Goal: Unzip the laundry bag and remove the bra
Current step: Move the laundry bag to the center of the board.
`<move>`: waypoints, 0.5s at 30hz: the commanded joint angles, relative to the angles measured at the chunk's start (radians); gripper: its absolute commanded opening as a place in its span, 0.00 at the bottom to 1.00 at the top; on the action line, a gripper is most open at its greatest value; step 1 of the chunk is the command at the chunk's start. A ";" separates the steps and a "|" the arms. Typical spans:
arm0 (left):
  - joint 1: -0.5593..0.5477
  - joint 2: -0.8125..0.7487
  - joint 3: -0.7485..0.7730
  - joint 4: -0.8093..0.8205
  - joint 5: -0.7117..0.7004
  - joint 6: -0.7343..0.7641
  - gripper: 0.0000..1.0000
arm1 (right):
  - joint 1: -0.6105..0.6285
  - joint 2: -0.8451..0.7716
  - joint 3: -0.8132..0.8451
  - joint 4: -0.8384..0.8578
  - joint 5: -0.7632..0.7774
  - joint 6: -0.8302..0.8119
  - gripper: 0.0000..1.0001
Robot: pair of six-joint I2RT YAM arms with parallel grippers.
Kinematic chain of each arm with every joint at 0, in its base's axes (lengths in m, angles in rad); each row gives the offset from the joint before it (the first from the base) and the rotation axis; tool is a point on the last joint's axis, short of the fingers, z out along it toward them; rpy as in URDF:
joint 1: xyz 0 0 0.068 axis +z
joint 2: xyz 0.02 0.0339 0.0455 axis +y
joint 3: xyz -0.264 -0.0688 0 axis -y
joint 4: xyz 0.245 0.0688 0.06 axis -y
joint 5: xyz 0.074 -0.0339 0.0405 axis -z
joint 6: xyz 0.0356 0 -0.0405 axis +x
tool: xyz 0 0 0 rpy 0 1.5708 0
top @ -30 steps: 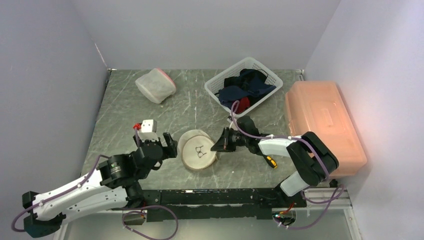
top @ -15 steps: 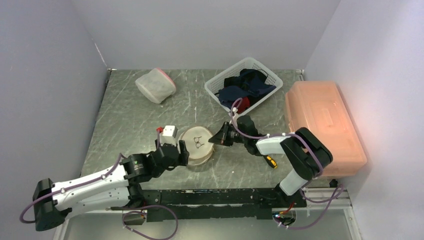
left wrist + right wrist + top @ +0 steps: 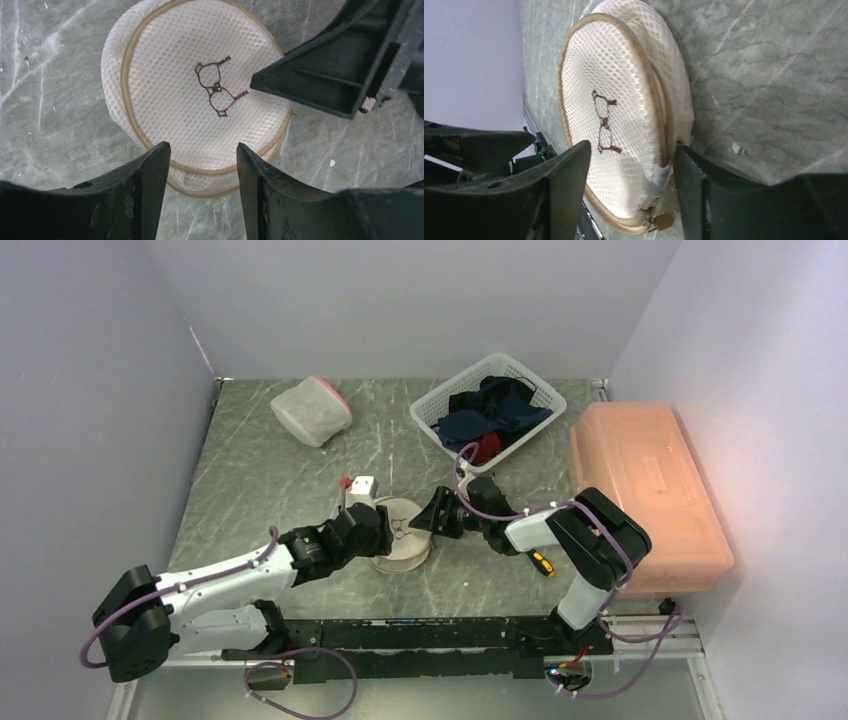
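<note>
The laundry bag is a round, puffy pouch of white mesh with tan piping, a small brown bra outline stitched on its flat face. A zipper runs around its side, closed as far as it shows, its tan pull hanging at the rim. The bag lies mid-counter. The left end effector and the right end effector each stand moderately wide, straddling opposite edges of the bag.

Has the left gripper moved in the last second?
Yes. Judged against the basket in the top view, the left gripper has swung right, toward the table's middle. It now sits over the left edge of the bag.
</note>
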 commanded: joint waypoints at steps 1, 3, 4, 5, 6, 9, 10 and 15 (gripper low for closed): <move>0.024 0.039 0.065 0.052 0.035 0.032 0.56 | 0.008 -0.078 -0.019 -0.122 0.107 -0.056 0.72; 0.029 0.048 0.073 0.049 0.031 0.036 0.55 | 0.013 -0.120 -0.013 -0.193 0.140 -0.077 0.82; 0.031 0.052 0.077 0.048 0.030 0.043 0.55 | 0.017 -0.144 -0.011 -0.229 0.158 -0.089 0.87; 0.033 0.056 0.085 0.046 0.026 0.052 0.55 | 0.017 -0.168 -0.009 -0.269 0.173 -0.104 0.92; 0.033 0.063 0.096 0.041 0.019 0.065 0.54 | 0.020 -0.193 -0.004 -0.309 0.192 -0.123 0.96; 0.036 0.093 0.139 0.003 -0.008 0.104 0.55 | 0.031 -0.268 0.018 -0.449 0.261 -0.183 1.00; 0.036 0.107 0.151 -0.001 -0.010 0.116 0.54 | 0.033 -0.286 0.024 -0.491 0.282 -0.198 1.00; 0.036 0.202 0.188 0.056 0.046 0.164 0.43 | 0.037 -0.451 -0.013 -0.591 0.399 -0.224 0.96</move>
